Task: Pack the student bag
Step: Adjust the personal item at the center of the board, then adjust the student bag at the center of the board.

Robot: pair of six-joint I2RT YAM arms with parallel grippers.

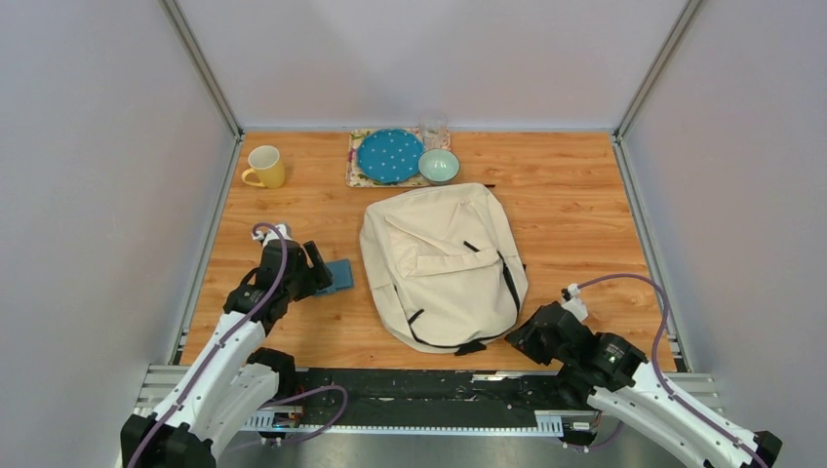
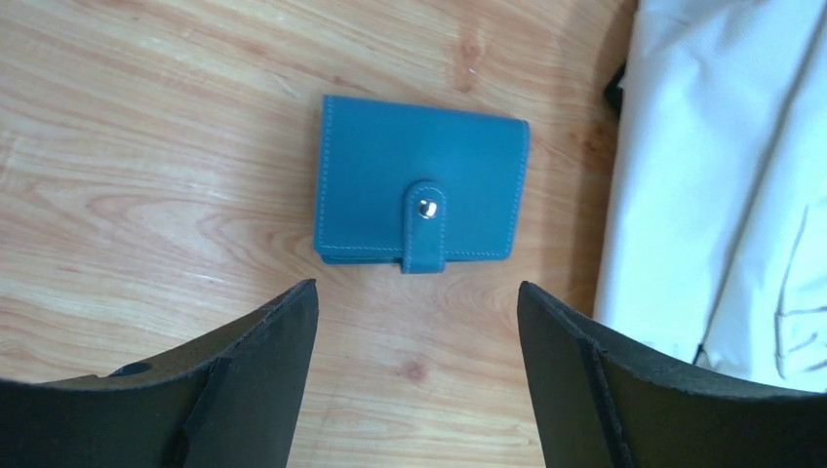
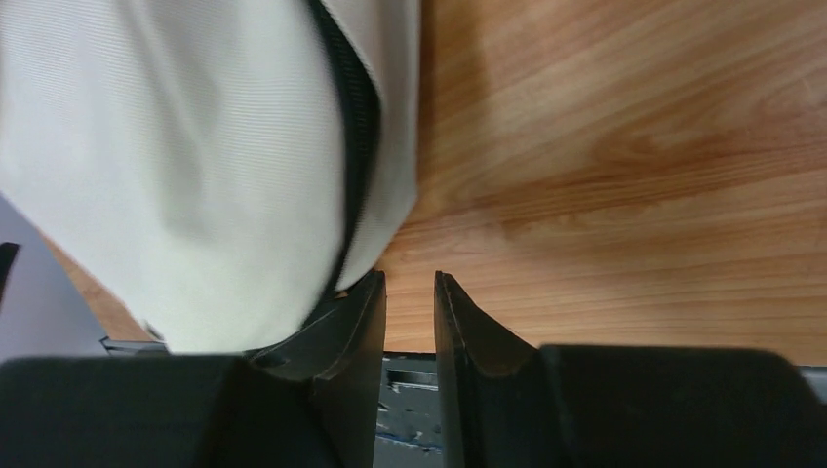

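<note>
Hovering open over the blue wallet [image 2: 421, 182] beside the student bag [image 1: 444, 263], the left hand [image 2: 417, 286] must descend and grip.

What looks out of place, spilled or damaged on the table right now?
Nothing stands out. The student bag lies flat and intact, the blue wallet lies closed beside it, and the yellow mug stands upright.

I see my left gripper [image 2: 417, 292] spread wide above the blue wallet [image 2: 419, 180], with the student bag [image 2: 722, 175] right of the wallet.
</note>
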